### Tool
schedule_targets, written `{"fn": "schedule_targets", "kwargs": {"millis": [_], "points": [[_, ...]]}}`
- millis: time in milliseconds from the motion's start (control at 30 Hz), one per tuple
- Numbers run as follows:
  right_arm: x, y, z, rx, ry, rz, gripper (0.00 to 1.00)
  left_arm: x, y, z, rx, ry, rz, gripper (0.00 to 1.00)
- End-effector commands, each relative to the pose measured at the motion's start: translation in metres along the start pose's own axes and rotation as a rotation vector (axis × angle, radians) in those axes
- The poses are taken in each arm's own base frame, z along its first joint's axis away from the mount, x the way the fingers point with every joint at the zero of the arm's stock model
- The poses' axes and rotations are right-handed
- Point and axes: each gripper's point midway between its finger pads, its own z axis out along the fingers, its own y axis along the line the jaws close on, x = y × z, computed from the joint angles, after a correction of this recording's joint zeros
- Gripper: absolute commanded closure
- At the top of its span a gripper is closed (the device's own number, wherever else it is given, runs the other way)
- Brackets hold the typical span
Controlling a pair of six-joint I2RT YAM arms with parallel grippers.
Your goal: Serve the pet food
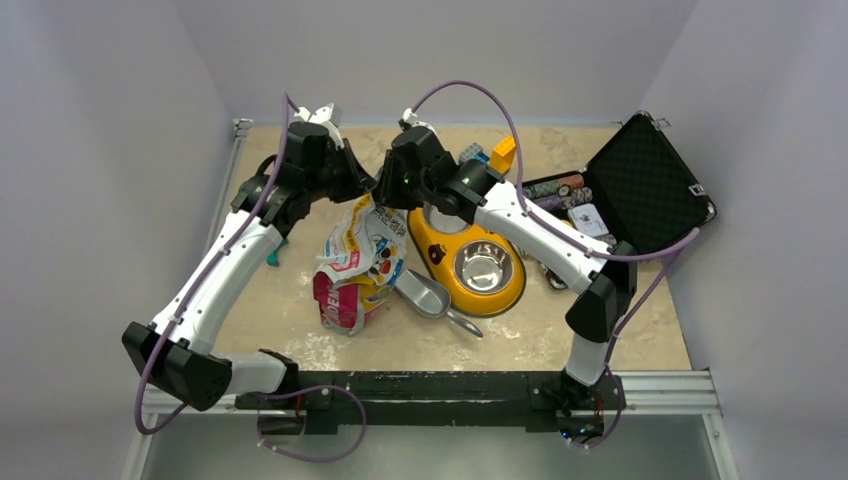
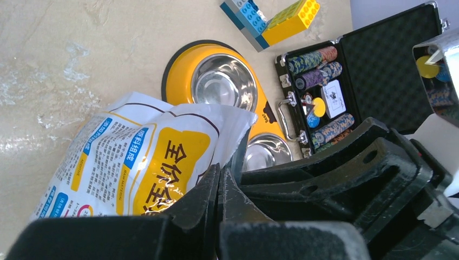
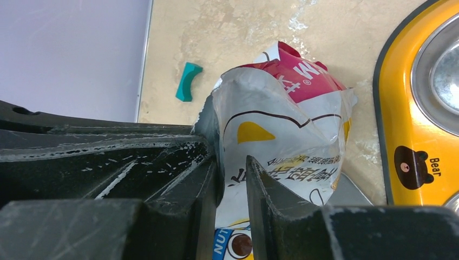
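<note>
Both arms meet over the food bag, which sits mid-frame in the top view, just left of the yellow double-bowl feeder. The right gripper has its fingers closing on the bag's crumpled top edge, with foil showing between them. The left gripper looks pressed together on the other side of the bag's mouth. I can't see the actual kibble, and both steel bowls look bare. A metal scoop lies just below the bag and feeder. The poker chip case sits open at far right.
</note>
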Motion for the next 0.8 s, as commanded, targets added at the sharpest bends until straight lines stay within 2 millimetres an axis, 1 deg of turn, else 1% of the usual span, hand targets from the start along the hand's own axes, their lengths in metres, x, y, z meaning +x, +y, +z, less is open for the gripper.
{"fn": "schedule_targets", "kwargs": {"millis": [0,33,67,100,133,200,300,367,433,500,600,767], "points": [[0.022,-0.011,0.001,0.042,0.045,-0.061,0.73,0.012,-0.017,-0.019,0.065,0.048,-0.057,1.00],[0.023,-0.009,-0.001,0.031,0.048,-0.061,0.75,0.012,-0.016,-0.020,0.063,0.045,-0.055,1.00],[0.023,-0.005,-0.002,0.002,0.046,-0.062,0.81,0.012,-0.015,-0.021,0.058,0.041,-0.045,1.00],[0.024,-0.004,-0.003,-0.024,0.042,-0.072,0.89,0.011,-0.013,-0.021,0.048,0.037,-0.028,1.00],[0.025,-0.002,-0.006,-0.041,0.038,-0.081,0.99,0.011,-0.010,-0.021,0.036,0.041,-0.011,1.00],[0.026,0.003,-0.015,-0.086,0.040,-0.094,1.00,0.014,-0.003,-0.023,-0.003,0.064,0.050,1.00],[0.016,0.017,-0.027,-0.155,0.009,-0.117,1.00,0.020,0.016,-0.025,-0.107,0.099,0.133,1.00],[0.012,0.024,-0.029,-0.171,0.011,-0.117,1.00,0.026,0.026,-0.025,-0.151,0.113,0.158,1.00],[0.008,0.029,-0.029,-0.174,0.010,-0.110,1.00,0.029,0.031,-0.026,-0.172,0.116,0.166,0.99],[0.006,0.036,-0.031,-0.196,0.012,-0.098,1.00,0.033,0.032,-0.026,-0.169,0.122,0.177,0.94],[0.004,0.042,-0.032,-0.206,0.017,-0.085,1.00,0.041,0.034,-0.023,-0.172,0.150,0.186,0.84],[-0.007,0.051,-0.035,-0.213,0.005,-0.080,1.00,0.049,0.039,-0.016,-0.169,0.158,0.182,0.71]]}}
